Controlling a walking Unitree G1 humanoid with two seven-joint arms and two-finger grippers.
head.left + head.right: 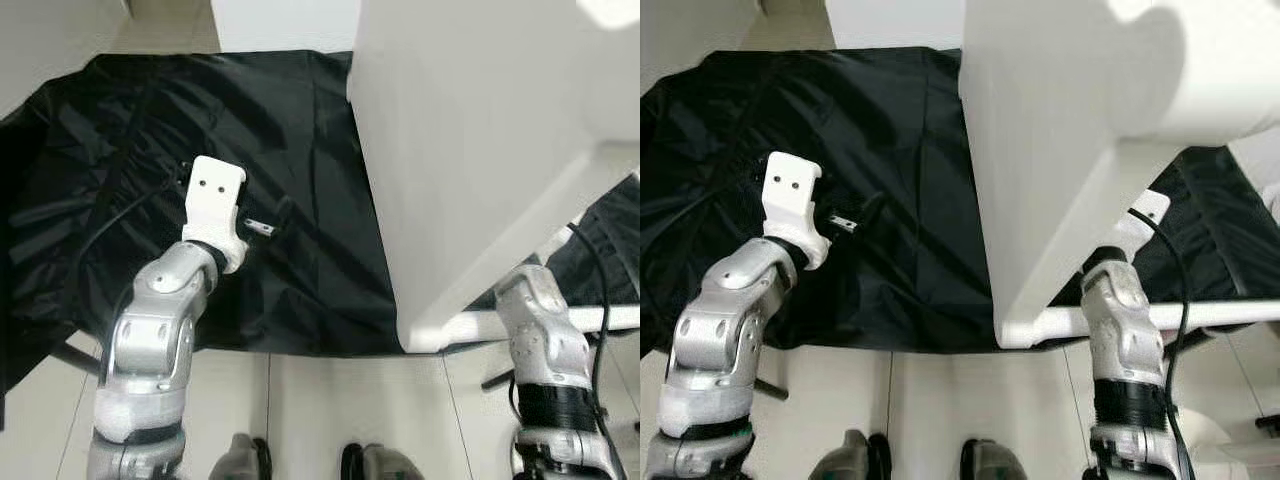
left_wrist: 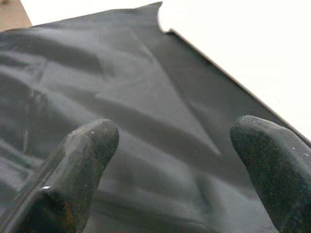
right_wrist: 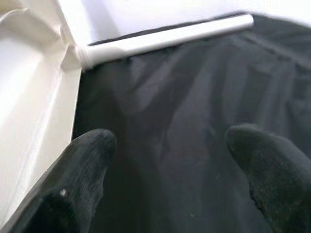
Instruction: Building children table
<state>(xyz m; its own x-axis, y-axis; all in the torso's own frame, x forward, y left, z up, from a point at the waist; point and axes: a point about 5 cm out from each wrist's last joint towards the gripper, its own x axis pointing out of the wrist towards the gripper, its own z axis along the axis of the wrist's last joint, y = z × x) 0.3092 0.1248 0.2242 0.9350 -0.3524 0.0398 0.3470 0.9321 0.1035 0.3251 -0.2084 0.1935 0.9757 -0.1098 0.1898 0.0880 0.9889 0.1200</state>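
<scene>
The children's table [image 1: 480, 150] fills the upper right of the head views, a big white slab standing tilted on edge over a black sheet [image 1: 280, 200], with a white tubular leg [image 3: 165, 35] jutting from its lower corner across the lower right of the frame. It seems to be tipped up this way so that the underside and the leg sockets can be reached — that is a judgement from the pose, not something shown. Going from the left: the left arm reaches up from the lower left, its white wrist housing at centre-left, and the left end effector [image 2: 170, 145] hovers over the sheet with its two black fingers [image 2: 82, 160] spread wide and nothing between them. A dark cable [image 1: 110, 215] trails over the cloth beside it. The sheet is thin and glossy, creased into long folds, probably spread to protect the work table and the parts. Further right, the slab is smooth, matte plastic with rounded edges and a moulded lip. The right arm rises at the lower right, tucked under the panel's edge; the right end effector [image 3: 170, 160] is likewise wide open and empty, close beside the white panel wall and pointing towards the round, smooth leg where it meets the corner.
</scene>
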